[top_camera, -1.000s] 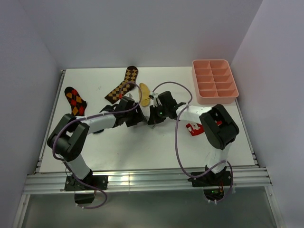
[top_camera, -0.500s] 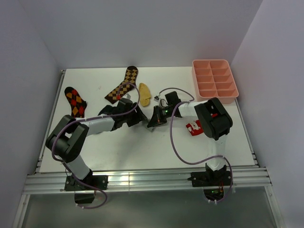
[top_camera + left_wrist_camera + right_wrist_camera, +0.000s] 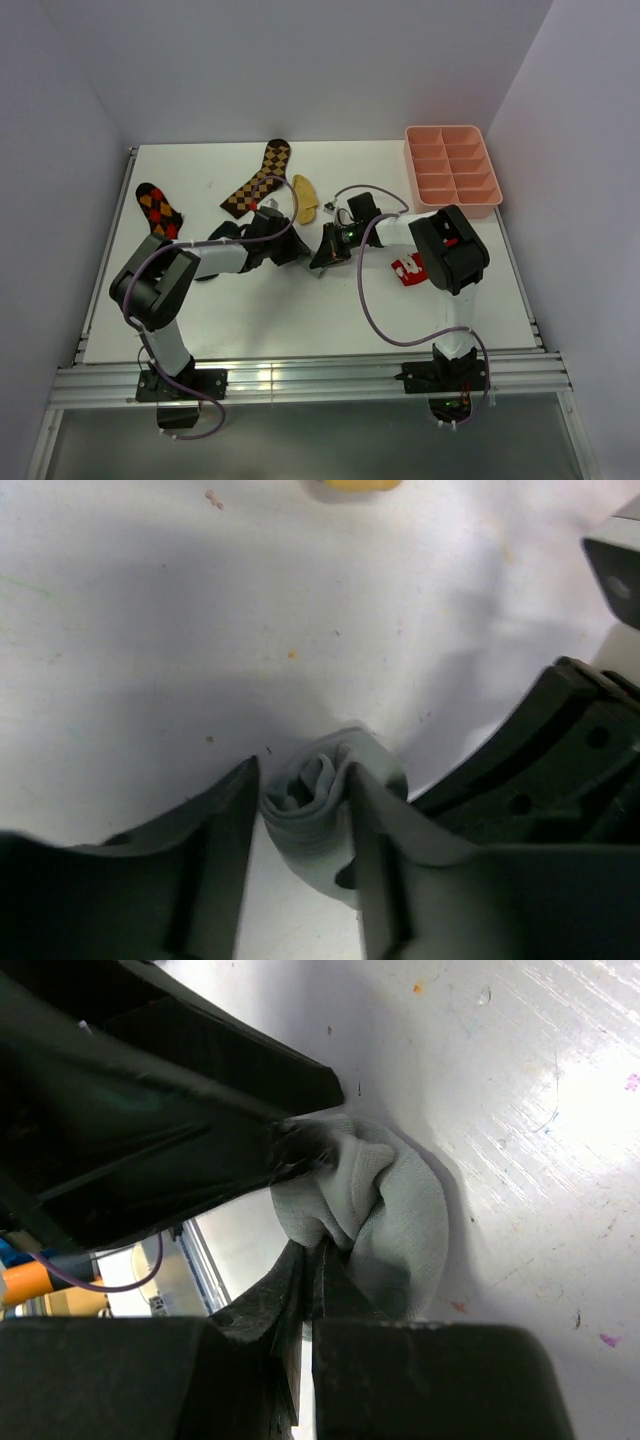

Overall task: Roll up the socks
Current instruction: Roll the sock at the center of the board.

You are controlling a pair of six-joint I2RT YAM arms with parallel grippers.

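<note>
Since both grippers crowd it mid-table, grey sock (image 3: 325, 815) barely shows from above. It's a loose roll. Its coiled end shows in the left wrist view, and its long axis runs approx. along that gripper's fingers. Which way it points on the table (image 3: 300, 320) can't be told.

Left gripper (image 3: 300, 780) comes in from the left, fingers (image 3: 215, 865) part-spread, one each side of the roll and touching it. Right gripper (image 3: 312, 1252) meets it from the right, fingers pressed together and nipping a fold of the sock.

Yellow sock (image 3: 305, 198) lies flat just far of the grippers, long axis near-far. Two check socks (image 3: 258, 178) are far-left. Red sock (image 3: 408, 270) is right of the grippers, and tray (image 3: 452, 170) is far-right.
</note>
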